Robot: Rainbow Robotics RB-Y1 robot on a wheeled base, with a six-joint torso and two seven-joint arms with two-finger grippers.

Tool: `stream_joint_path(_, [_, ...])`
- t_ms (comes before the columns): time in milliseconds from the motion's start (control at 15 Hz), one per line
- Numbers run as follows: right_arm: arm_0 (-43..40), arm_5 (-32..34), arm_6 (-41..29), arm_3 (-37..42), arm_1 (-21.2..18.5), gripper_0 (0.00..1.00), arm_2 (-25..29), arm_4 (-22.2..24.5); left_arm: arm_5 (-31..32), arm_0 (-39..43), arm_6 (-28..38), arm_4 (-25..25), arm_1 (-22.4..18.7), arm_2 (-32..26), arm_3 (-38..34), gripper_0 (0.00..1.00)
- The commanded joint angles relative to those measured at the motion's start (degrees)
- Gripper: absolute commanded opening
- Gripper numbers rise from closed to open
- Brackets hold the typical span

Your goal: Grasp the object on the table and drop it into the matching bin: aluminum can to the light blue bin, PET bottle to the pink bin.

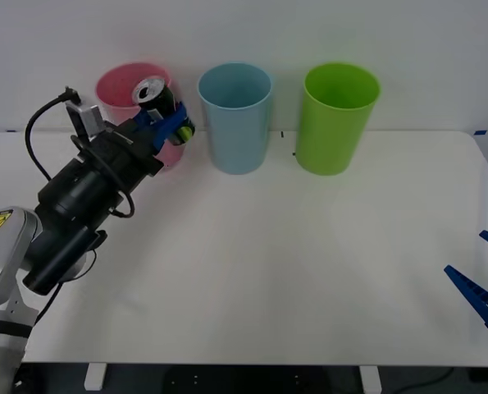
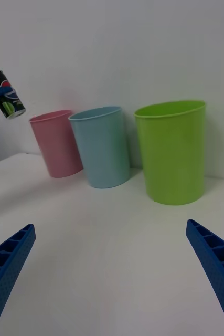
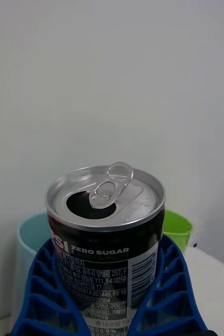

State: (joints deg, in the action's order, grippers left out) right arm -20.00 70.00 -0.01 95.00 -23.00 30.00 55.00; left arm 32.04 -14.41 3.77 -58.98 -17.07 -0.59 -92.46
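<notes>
Aluminum can (image 1: pixel 156 97) in L end effector (image 1: pixel 168 125), in front of pink bin (image 1: pixel 122 92).

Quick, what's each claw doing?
Left claw: closed on the Pepsi can, held up by the pink bin.
Right claw: open, holding nothing.

Three bins in a row at 12 o'clock on the table (image 1: pixel 252 271), pink bin (image 1: pixel 116 86) leftmost, light blue bin (image 1: pixel 235 119) in the middle, bright green bin (image 1: pixel 335 119) rightmost, aluminum can (image 1: pixel 160 100) raised in the left gripper (image 1: pixel 168 123) at 11 o'clock, seemingly before the pink bin's rim, right gripper (image 1: pixel 483 279) low at 4 o'clock.
</notes>
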Motion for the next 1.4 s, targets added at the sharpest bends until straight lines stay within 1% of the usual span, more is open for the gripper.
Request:
stream_joint_path(67, [0.00,0.00,0.01,0.00,0.00,1.00,0.00,0.00,-1.01,-5.10,0.80,-1.04,0.46,0.94,4.93,0.00])
stream_joint_path(533, [0.00,0.00,0.01,0.00,0.00,1.00,0.00,0.00,-4.53,-21.63,0.36,-0.52,0.46,4.54,22.77,0.00])
stream_joint_path(800, [0.00,0.00,0.01,0.00,0.00,1.00,0.00,0.00,-6.81,-29.54,-0.78,-1.84,2.57,4.72,31.82,0.00])
stream_joint_path(1000, [0.00,0.00,0.01,0.00,0.00,1.00,0.00,0.00,-12.79,-33.40,-1.40,-4.38,5.56,4.72,34.63,0.00])
stream_joint_path(1133, [0.00,0.00,0.01,0.00,0.00,1.00,0.00,0.00,-15.60,-35.69,-2.01,-5.97,7.14,4.72,36.74,0.00])
stream_joint_path(1400, [0.00,0.00,0.01,0.00,0.00,1.00,0.00,0.00,-19.91,-41.84,-4.12,-7.55,8.55,4.81,43.77,0.00])
